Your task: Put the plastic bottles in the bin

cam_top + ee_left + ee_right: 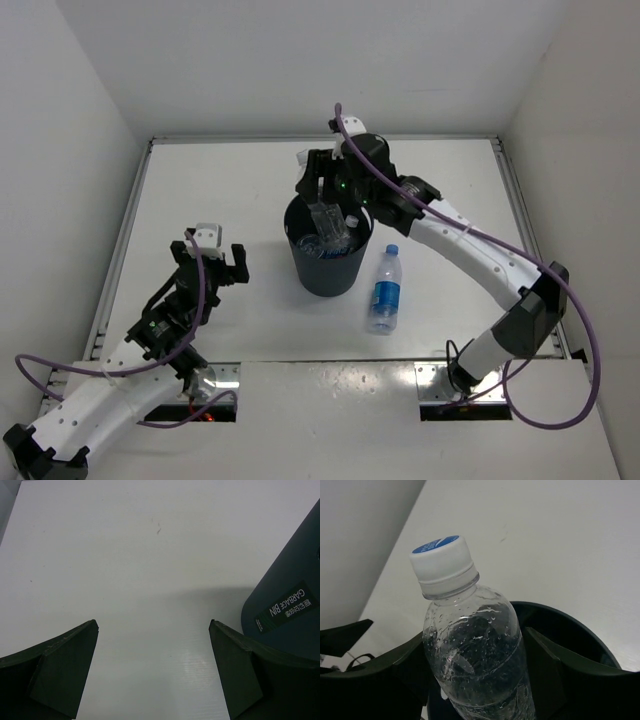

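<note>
The right claw holds a clear bottle upright over the mouth of the bin, its two fingers pressed against the bottle's sides at mid-body and its white cap pointing up and away. The dark rim of the bin curves directly below the bottle in the right wrist view. A second, blue-labelled bottle lies on its side on the bench, just beside the bin on its right and apart from it. The left claw hangs over bare bench to the left of the bin, spread wide with nothing between its fingers.

Only droplets cling to the inside of the held bottle, so it looks close to empty and should be very light. Its thin wall is likely to dent under a hard squeeze, and the smooth plastic may slide in a loose one. The mid-body hold, below the shoulder, looks like the sound place for it. The lying bottle is round and free to roll. It probably wants a grip across the labelled middle, with the fingers set either side of its long axis.
</note>
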